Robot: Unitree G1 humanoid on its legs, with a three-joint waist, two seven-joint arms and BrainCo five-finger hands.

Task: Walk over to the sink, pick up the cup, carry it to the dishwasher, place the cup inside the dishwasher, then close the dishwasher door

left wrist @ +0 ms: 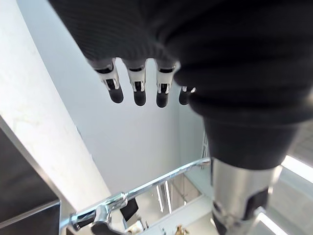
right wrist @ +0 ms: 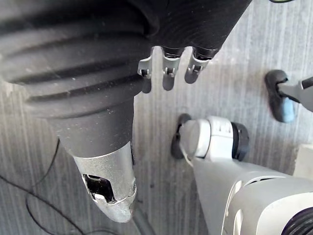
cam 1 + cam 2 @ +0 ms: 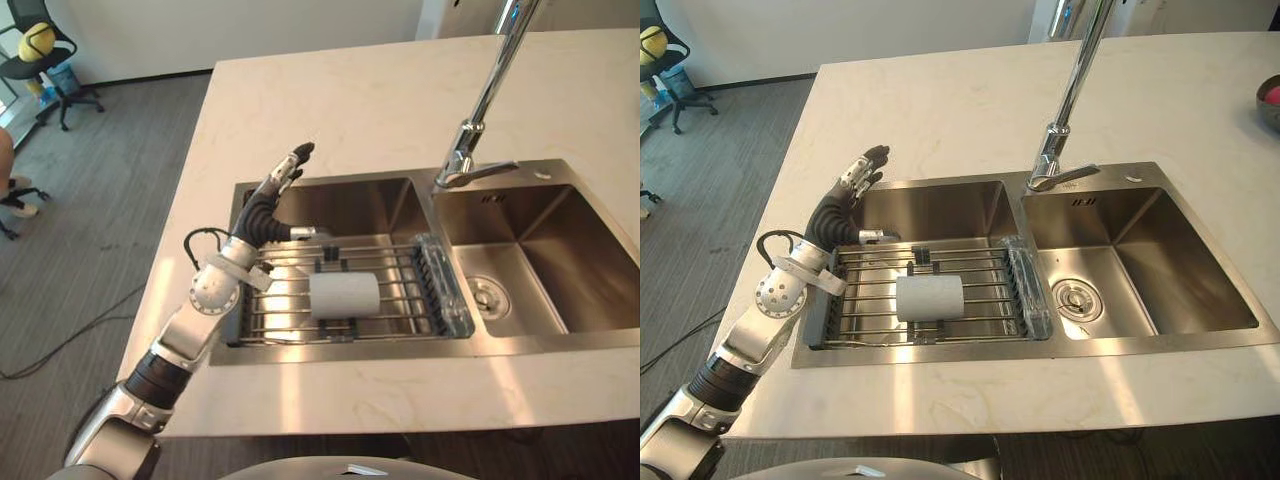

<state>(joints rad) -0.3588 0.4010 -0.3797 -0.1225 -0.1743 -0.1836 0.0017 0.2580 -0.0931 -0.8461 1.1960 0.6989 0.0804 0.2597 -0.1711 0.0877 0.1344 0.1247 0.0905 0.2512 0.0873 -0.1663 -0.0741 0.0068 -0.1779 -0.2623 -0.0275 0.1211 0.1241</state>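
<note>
Now the open-fingered left robot hand (image 3: 275,195) hovers at the steel sink (image 3: 350,210) edge, lined up for the white cylindrical cup (image 3: 345,296) lying on the wire rack (image 3: 290,262); the right robot hand (image 2: 168,73) hangs slack.

Cannot see the top of the faucet (image 3: 481,100), cut off above the sink (image 3: 500,345). Cannot tell the open end of the cup (image 3: 345,296) in the sink. Hides the sink's left rim behind the arm of the left hand (image 3: 270,200). Catches only part of a bowl (image 3: 1270,100), cut off right of the sink.
</note>
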